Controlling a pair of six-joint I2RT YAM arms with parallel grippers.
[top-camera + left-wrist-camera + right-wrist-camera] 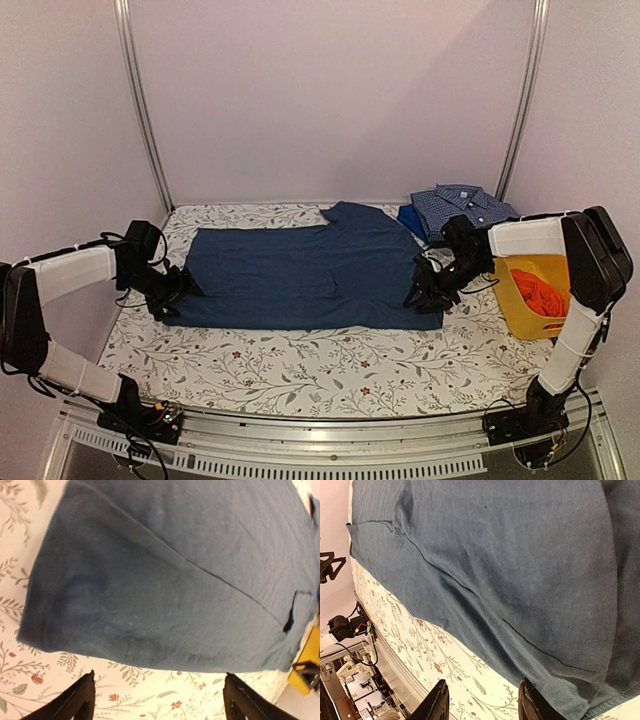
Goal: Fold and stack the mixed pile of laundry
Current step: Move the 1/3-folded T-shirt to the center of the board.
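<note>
Between left hand (188,289) and right hand (416,297), navy T-shirt flat on table (300,368); both hands apart, holding nothing.

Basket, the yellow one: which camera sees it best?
The top camera: it shows most of the basket with orange cloth inside. The left wrist camera catches only a yellow corner. The right wrist camera misses it.
</note>
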